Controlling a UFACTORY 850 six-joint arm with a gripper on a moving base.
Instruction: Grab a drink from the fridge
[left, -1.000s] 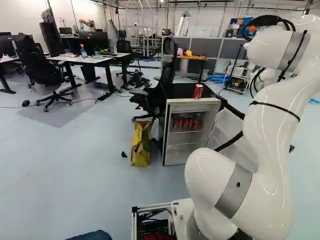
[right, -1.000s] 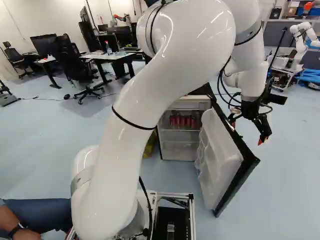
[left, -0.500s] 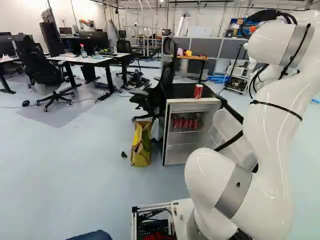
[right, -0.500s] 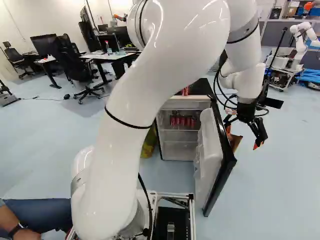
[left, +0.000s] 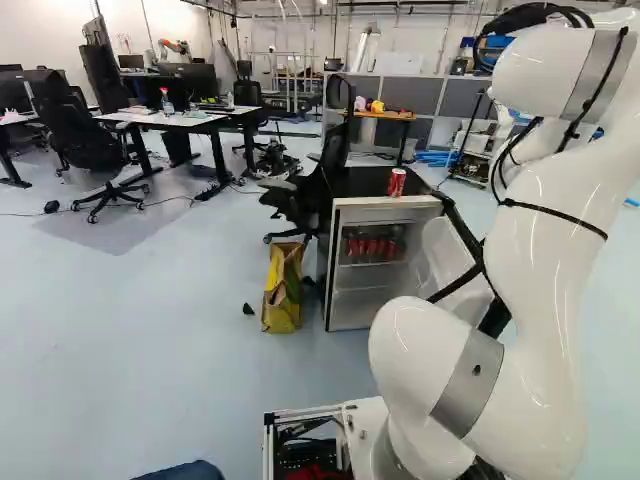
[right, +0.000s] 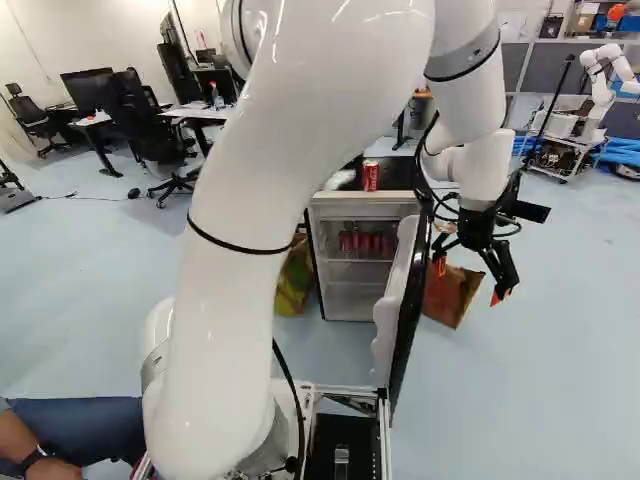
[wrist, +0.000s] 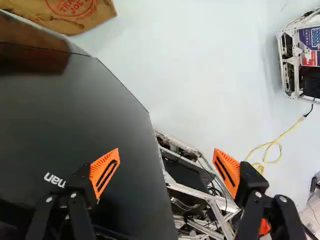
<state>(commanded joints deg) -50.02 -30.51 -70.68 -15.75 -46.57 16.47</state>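
1. The gripper (wrist: 166, 154) stood wide open and held nothing, outside the door (wrist: 75, 115); whether a finger touched it, I couldn't tell.
2. A red can (left: 397, 182) stood upright on the fridge top (left: 350, 183), close to its front edge, toward the right front corner. More red cans (right: 365, 242) stood inside the fridge (left: 360, 213), on its upper shelf.
3. With one drink out, the step in hand was probably swinging the door shut.
4. That called for steady pressure on its outer face, near the free edge, following the hinge's arc.
5. The free edge looked near the base frame (wrist: 200, 193); clearance needed checking first.
6. Slow closing suited best: a slam could have tipped that can, and a finger could have slipped round the edge.
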